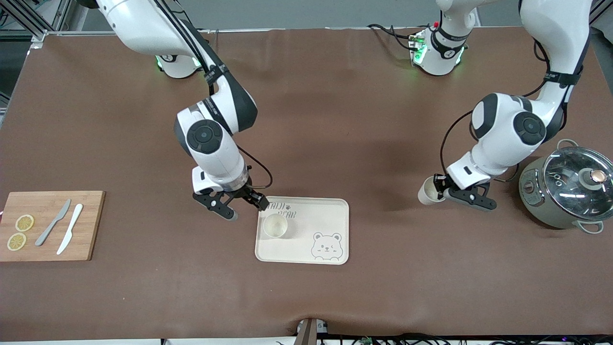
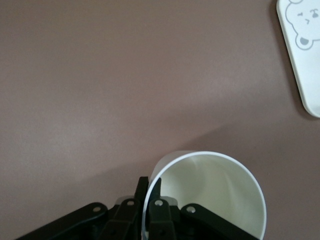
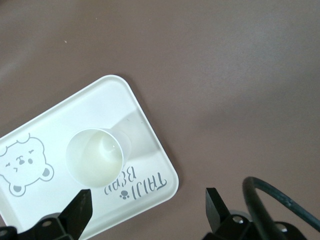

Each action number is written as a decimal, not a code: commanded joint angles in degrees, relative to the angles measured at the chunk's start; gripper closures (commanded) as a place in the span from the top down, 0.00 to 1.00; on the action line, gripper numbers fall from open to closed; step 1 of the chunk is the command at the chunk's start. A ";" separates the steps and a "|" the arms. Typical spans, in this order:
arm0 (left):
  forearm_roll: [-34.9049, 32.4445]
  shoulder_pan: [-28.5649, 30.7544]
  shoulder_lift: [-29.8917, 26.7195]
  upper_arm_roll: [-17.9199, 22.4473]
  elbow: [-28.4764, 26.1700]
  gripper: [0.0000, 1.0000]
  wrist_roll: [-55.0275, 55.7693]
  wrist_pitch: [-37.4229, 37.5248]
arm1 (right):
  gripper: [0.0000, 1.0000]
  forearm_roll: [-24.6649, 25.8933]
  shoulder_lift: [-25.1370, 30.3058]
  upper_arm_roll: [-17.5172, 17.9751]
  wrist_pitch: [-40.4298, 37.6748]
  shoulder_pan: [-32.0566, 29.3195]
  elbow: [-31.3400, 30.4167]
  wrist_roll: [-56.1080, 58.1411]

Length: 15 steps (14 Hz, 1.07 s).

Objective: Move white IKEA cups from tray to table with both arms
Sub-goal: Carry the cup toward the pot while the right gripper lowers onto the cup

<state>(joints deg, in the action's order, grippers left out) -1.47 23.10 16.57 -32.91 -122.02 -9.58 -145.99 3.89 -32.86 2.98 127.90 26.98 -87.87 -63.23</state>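
Two white cups are in play. One cup [image 1: 275, 225] stands upright on the bear tray [image 1: 330, 211], in the tray's corner toward the right arm's end of the table and close to the printed lettering [image 1: 285, 211]; the right wrist view shows the same cup [image 3: 95, 156] sitting just inside the tray's rim [image 3: 150, 125], mouth up. The bear drawing [image 1: 326, 246] lies on the tray nearer the front camera than the lettering, apart from the cup.

The right gripper [image 1: 242, 206] hangs over the tray's edge beside that cup, its two fingers spread wide with nothing between them; in its own wrist view the cup lies beyond the left-hand fingertip, untouched.

The other cup [image 1: 428, 190] is away from the tray, toward the left arm's end of the table, tilted and held off the brown table [image 1: 335, 120]. The left gripper [image 1: 445, 191] is clamped narrowly on its rim, one finger inside the wall and one outside, as the left wrist view shows with the fingers [image 2: 156, 200] pinching the cup's [image 2: 210, 190] thin edge.

A lidded pot [image 1: 565, 187] stands farther from the tray still, at the left arm's end. At the right arm's end, a wooden board [image 1: 91, 225] carries two knives [image 1: 62, 229] and two lemon slices [image 1: 20, 232].
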 commanded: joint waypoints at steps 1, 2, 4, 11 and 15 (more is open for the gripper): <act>-0.64 7.99 -1.98 -6.11 -7.07 0.00 -2.98 -5.95 | 1.00 2.87 -3.70 -0.61 0.59 0.71 4.11 -3.31; -0.72 8.27 -2.24 -6.12 -8.74 0.00 -3.86 -7.88 | 1.00 3.05 -3.88 -0.61 1.12 0.62 4.11 -3.31; -0.90 8.71 -2.77 -5.94 -11.65 0.00 -5.01 -10.62 | 1.00 3.14 -5.10 -0.70 3.57 0.62 4.11 -3.39; -1.25 14.15 -6.11 -5.94 -18.51 0.00 -12.39 -13.09 | 1.00 4.45 -8.62 -0.78 7.26 0.79 5.26 -4.70; -1.34 16.53 -5.76 -5.76 -19.22 0.00 -15.64 -13.09 | 1.00 6.57 -10.47 -0.78 8.94 1.23 5.43 -6.47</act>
<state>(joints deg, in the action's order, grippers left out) -1.47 37.63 12.40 -37.73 -139.60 -24.19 -158.26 8.60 -41.64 2.60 136.26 27.34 -84.52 -67.52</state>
